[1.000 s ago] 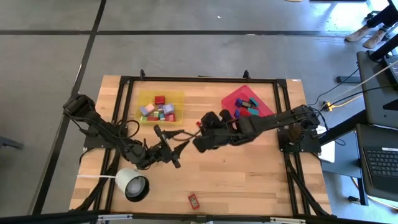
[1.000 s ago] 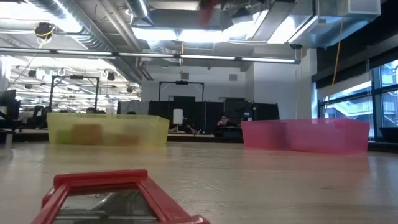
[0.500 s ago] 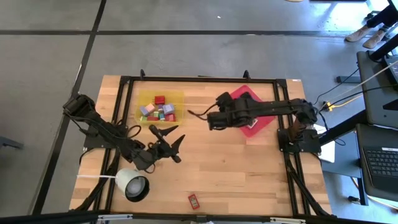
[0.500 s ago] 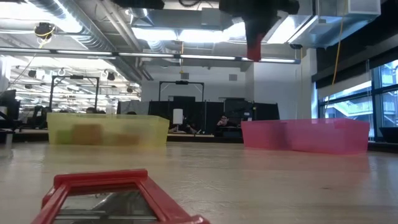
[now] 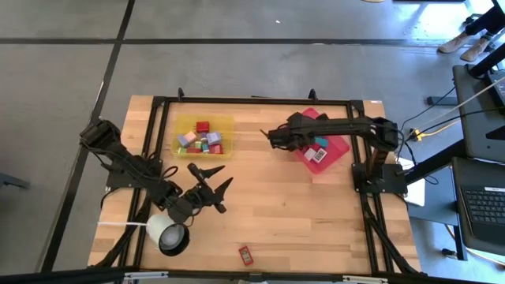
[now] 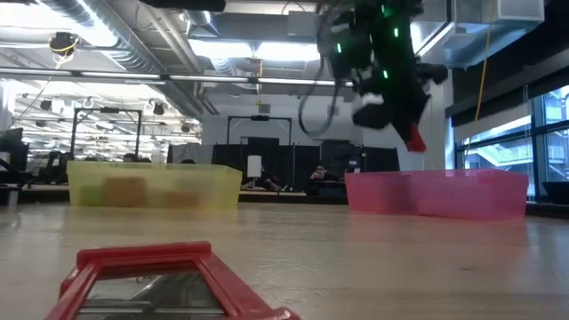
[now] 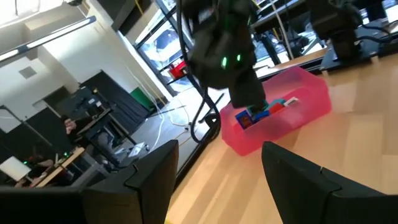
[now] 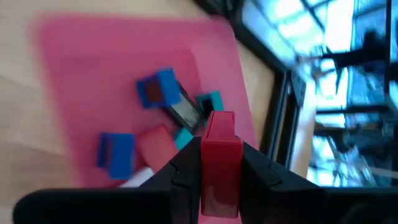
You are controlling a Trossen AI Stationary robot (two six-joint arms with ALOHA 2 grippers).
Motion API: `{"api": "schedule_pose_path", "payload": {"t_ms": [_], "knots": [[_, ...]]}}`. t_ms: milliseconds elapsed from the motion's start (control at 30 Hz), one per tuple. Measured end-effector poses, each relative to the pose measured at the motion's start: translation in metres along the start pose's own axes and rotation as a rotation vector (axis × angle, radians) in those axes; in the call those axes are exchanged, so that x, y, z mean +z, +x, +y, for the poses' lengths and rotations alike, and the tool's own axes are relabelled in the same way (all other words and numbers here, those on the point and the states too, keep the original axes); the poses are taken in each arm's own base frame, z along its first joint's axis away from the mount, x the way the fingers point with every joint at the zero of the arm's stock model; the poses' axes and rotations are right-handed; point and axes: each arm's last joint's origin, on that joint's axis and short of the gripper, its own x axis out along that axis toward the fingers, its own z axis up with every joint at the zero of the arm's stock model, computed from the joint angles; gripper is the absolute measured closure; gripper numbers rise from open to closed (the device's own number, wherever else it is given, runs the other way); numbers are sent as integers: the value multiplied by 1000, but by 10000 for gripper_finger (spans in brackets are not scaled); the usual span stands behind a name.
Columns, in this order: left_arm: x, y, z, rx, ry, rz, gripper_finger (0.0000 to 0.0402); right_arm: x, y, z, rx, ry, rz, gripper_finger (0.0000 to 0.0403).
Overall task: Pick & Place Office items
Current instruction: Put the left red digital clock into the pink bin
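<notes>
Table (image 5: 268, 205), left to right: left gripper (image 5: 211, 179), fingers spread and empty, over bare wood beside the white lamp-like object (image 5: 167, 233); yellow tray (image 5: 183, 122) of mixed blocks; lone red block (image 5: 246, 254) near the front edge; right gripper (image 8: 219, 165) clamping a red block (image 8: 219, 168) above the pink tray (image 5: 335, 147) of blue, teal and red blocks.

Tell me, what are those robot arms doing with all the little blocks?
The right gripper is pinching a red block and holding it above the red tray, where other blocks already lie. The left gripper waits open over the table. More blocks sit in the yellow tray, and one red piece lies alone near the table's edge.
</notes>
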Motion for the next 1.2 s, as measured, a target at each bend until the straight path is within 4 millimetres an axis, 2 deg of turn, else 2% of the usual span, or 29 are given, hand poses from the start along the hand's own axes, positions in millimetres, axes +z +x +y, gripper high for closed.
{"api": "schedule_pose_path", "payload": {"t_ms": [167, 400, 867, 1000, 1200], "knots": [[0, -4, -1, -13, 1, -8, 171, -7, 36, 7, 20, 11, 84, 332], [0, -5, -1, -14, -2, -9, 174, -13, 61, 22, 136, -18, 97, 331], [0, -5, -1, -14, -24, -8, 171, -15, 64, 24, 126, -101, 65, 320], [0, -5, -1, -14, -25, -8, 173, -16, 64, 25, 154, -112, 93, 295], [0, -5, -1, -14, -24, -8, 172, -16, 64, 25, 165, -108, 105, 233]]}}
